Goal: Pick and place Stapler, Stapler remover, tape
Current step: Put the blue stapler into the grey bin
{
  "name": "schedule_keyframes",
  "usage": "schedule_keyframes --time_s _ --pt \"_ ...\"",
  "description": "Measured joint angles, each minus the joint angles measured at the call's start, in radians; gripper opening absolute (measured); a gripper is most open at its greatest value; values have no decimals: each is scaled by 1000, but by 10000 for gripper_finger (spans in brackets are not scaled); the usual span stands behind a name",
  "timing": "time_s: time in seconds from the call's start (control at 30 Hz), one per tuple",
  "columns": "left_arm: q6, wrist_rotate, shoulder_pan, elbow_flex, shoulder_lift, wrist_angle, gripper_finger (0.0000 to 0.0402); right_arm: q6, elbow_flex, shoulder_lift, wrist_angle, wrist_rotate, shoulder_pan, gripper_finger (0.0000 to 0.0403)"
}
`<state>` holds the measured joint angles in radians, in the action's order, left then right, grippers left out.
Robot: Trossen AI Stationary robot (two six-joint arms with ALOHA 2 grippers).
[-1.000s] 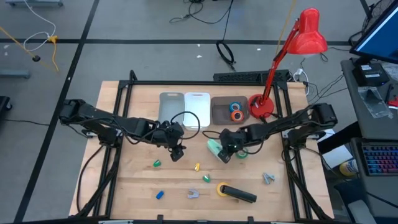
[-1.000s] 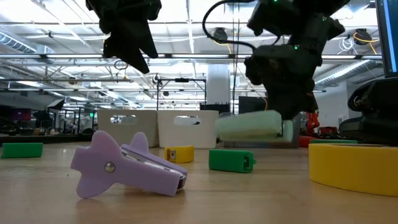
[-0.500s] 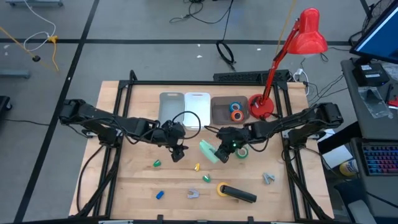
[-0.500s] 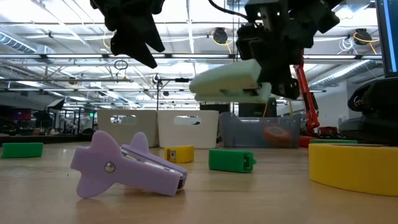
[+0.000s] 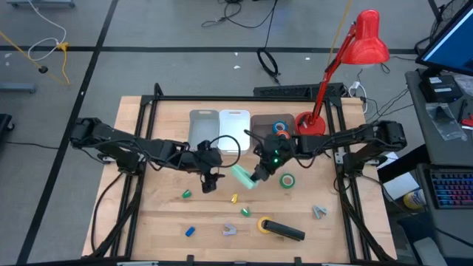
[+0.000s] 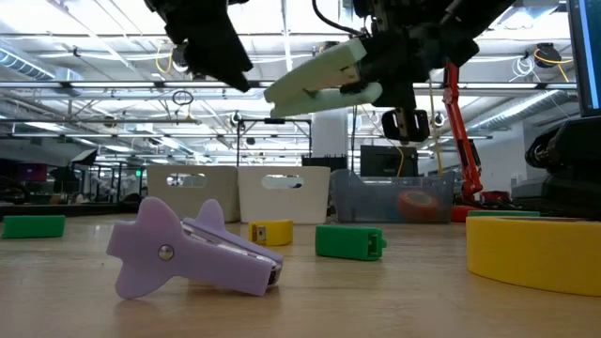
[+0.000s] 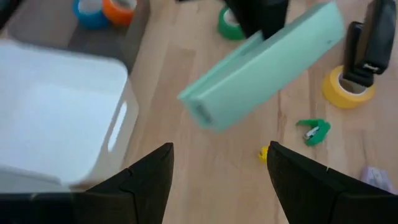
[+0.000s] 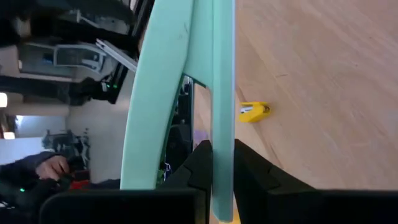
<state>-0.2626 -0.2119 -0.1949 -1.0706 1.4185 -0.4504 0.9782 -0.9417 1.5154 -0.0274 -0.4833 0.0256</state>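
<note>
Standing on the wooden table (image 5: pixel 155 214), largest first: a red desk lamp (image 5: pixel 366 41) at the back right corner; three bins in a back row, clear (image 5: pixel 201 129), white (image 5: pixel 235 122) and grey (image 5: pixel 263 133), the grey one holding the blue tape (image 5: pixel 281 126) and orange tape (image 5: pixel 281 137).

Left gripper (image 5: pixel 210 182): above mid-table, fingers spread wide, holding nothing.

Right gripper (image 5: pixel 258 174): just beside the left one, fingers closed narrowly on one end of the mint-green stapler (image 5: pixel 242 176), which hangs tilted in the air in front of the white bin.

Black stapler (image 5: pixel 284 230): near the front edge, touching the yellow tape (image 5: pixel 264 224).

Green tape (image 5: pixel 287 179): flat on the wood, near the right gripper.

Lilac staple remover (image 6: pixel 192 249): lying at the front.
</note>
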Motion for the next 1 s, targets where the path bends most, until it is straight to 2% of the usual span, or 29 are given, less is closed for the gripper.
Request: schedule_keyframes --time_s 0.3,0.5,0.83,1.0 --pt "376 -156 -46 0 0 139 257 43 0 0 -7 -52 20 29" --pt "550 -182 -74 0 0 217 257 54 0 0 -6 -56 20 29" --pt "637 -179 -77 0 26 244 257 65 0 0 -7 -68 20 29" --pt "700 -138 -81 -1 53 282 257 77 0 0 -9 -68 20 29"
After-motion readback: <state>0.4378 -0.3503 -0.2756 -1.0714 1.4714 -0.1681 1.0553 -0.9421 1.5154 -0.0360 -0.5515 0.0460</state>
